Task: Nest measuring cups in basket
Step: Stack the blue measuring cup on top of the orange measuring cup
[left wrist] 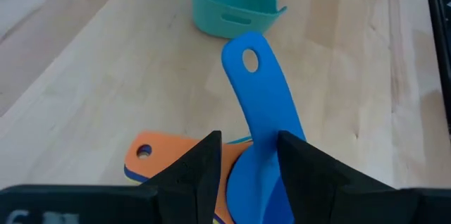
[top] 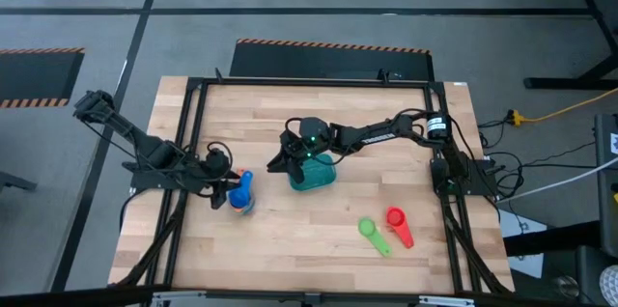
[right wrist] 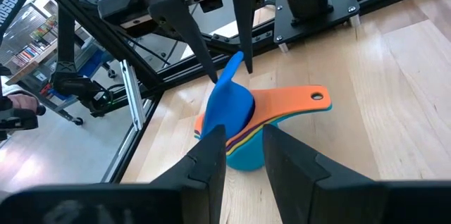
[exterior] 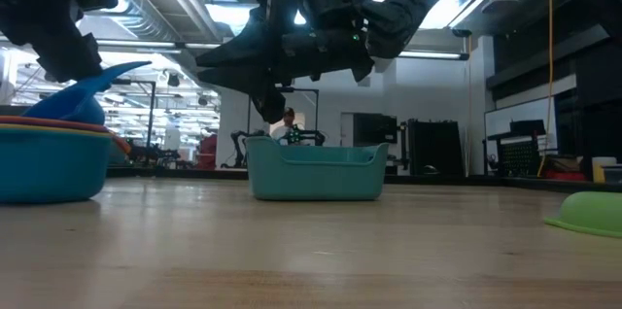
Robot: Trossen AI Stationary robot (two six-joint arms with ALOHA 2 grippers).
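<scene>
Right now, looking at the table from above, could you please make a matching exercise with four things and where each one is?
Things:
1. dark blue cup
2. basket
3. red cup
4. green cup

Places:
A. under the right gripper
B. alone on the wood, nearest the right edge of the table
C. on the cup stack, at the left gripper
D. alone on the wood, just left of the red one

Pairs: 1-C, 2-A, 3-B, 4-D

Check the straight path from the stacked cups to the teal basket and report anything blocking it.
No object lies on the bare table between the stacked cups and the basket. However, the right gripper hangs above the basket, crowding its opening.
</scene>
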